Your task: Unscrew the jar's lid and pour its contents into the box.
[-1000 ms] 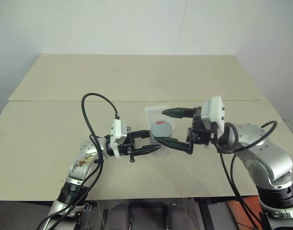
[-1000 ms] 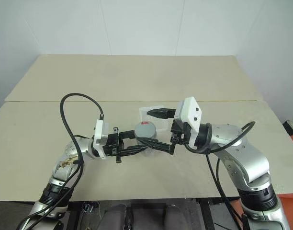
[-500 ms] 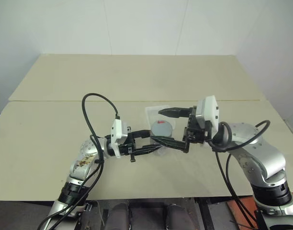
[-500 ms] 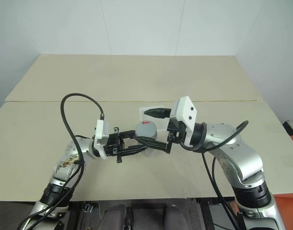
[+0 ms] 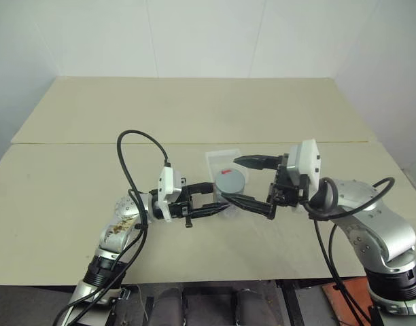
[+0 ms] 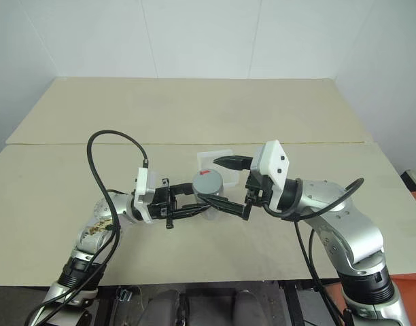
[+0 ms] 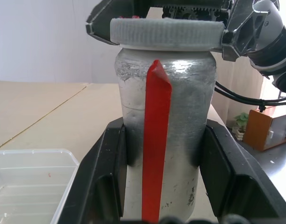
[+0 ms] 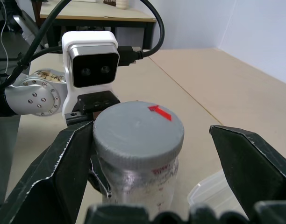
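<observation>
Grey, ribbed and marked with a small red arrow, the lid [image 8: 138, 129] sits on the clear jar [image 7: 164, 135], which is held upright above the beige table [image 5: 194, 115] between the two arms. The left gripper [image 5: 206, 208] is clamped on the jar's body; in the left wrist view its two black fingers [image 7: 105, 179] press the clear plastic wall on either side of a red label strip.

The right gripper [image 5: 252, 182] has its jaws spread wide around the lid: one finger lies against the lid's edge in the right wrist view, the other stands clearly apart from it, and nothing is gripped. Compared with half a second ago, the right gripper has drawn back slightly toward the robot's right, away from the jar, so that its upper finger no longer reaches over the lid as far. The left gripper and the jar have not moved.

The box [image 6: 215, 160], a clear shallow tray, lies on the table just beyond the jar; it appears empty apart from a faint red fleck in the left wrist view. The contents cannot be made out.

Interpretation: the lid is still on, so unscrewing is probably in progress, the right gripper likely resetting between turns. Pouring has not begun.
</observation>
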Motion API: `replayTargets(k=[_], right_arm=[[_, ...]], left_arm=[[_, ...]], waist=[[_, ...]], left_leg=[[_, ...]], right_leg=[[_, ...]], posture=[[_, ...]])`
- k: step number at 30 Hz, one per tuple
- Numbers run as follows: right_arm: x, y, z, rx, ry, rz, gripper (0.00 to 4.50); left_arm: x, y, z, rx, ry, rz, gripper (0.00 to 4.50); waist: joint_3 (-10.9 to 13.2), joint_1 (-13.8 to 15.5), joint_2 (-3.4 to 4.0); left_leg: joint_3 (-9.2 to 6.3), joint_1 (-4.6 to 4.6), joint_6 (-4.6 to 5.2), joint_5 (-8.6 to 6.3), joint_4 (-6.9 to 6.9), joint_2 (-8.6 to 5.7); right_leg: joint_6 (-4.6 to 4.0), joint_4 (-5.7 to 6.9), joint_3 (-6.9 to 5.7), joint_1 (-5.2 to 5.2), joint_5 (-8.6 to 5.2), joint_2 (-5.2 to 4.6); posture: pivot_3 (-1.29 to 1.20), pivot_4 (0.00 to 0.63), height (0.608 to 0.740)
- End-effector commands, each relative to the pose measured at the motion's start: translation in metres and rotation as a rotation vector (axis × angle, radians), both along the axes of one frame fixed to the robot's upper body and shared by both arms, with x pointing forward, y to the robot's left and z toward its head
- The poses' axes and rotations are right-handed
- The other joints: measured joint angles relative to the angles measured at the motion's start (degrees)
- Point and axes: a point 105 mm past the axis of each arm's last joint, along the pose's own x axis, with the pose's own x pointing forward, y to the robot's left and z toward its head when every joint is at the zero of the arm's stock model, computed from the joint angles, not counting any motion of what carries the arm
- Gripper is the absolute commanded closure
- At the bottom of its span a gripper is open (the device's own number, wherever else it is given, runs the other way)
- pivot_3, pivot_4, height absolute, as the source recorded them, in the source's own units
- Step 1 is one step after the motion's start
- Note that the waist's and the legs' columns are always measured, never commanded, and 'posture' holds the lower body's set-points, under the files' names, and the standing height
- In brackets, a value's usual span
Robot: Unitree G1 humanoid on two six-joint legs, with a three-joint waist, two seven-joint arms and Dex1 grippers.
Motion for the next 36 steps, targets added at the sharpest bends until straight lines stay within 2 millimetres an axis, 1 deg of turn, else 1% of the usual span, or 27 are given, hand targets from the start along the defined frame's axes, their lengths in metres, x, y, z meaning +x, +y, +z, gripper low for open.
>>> replayTargets(k=[1,10,15,19,28,30,36], right_arm=[[0.0,-0.01,0.011,0.001,-0.052,-0.042,0.05],[0.001,-0.018,0.01,-0.01,-0.047,-0.065,0.05],[-0.004,-0.021,0.008,-0.016,-0.034,-0.061,0.05],[-0.015,-0.017,0.008,-0.023,-0.024,-0.002,0.05],[-0.02,-0.005,0.01,-0.012,-0.015,0.065,0.05],[-0.021,-0.002,0.011,-0.014,-0.021,0.085,0.05],[-0.014,0.007,0.014,-0.013,-0.044,0.105,0.05]], left_arm=[[-0.003,-0.001,0.01,-0.014,-0.058,-0.025,2.66],[-0.003,0.0,0.01,-0.015,-0.059,-0.022,2.66],[-0.003,0.0,0.009,-0.013,-0.058,-0.019,2.66],[-0.003,0.0,0.009,-0.013,-0.057,-0.02,2.66],[-0.004,-0.002,0.008,-0.013,-0.055,-0.029,2.66],[-0.005,-0.003,0.007,-0.013,-0.054,-0.033,2.66],[-0.006,-0.003,0.008,-0.014,-0.054,-0.037,2.66]], waist=[[0.0,0.0,0.0],[0.0,0.01,0.0],[0.0,0.03,0.0],[0.0,0.02,0.0],[0.0,0.0,0.0],[0.0,-0.01,0.0],[0.0,-0.03,0.0]], left_leg=[[0.0,0.0,0.0,0.0,0.0,0.0],[0.0,0.0,0.0,0.0,0.0,0.0],[0.0,0.0,0.0,0.0,0.0,0.0],[0.0,0.0,0.0,0.0,0.0,0.0],[-0.01,0.01,0.0,0.0,0.0,0.0],[-0.01,0.01,0.0,0.0,0.0,0.0],[-0.01,0.01,0.0,0.0,0.0,0.01]], right_leg=[[0.0,0.0,0.0,0.0,0.0,0.0],[0.0,-0.01,0.0,0.0,0.0,0.0],[0.0,-0.01,0.0,0.01,0.0,0.0],[0.0,-0.02,0.0,0.01,0.0,0.0],[0.0,-0.01,0.0,0.01,0.0,0.01],[0.0,-0.01,0.01,0.01,0.0,0.01],[0.0,0.0,0.0,0.01,0.0,0.01]], posture=[[0.0,0.15,0.74],[0.0,0.15,0.74],[0.0,0.15,0.74],[0.0,0.15,0.74],[0.0,0.15,0.74],[0.0,0.15,0.74],[0.0,0.15,0.74]])
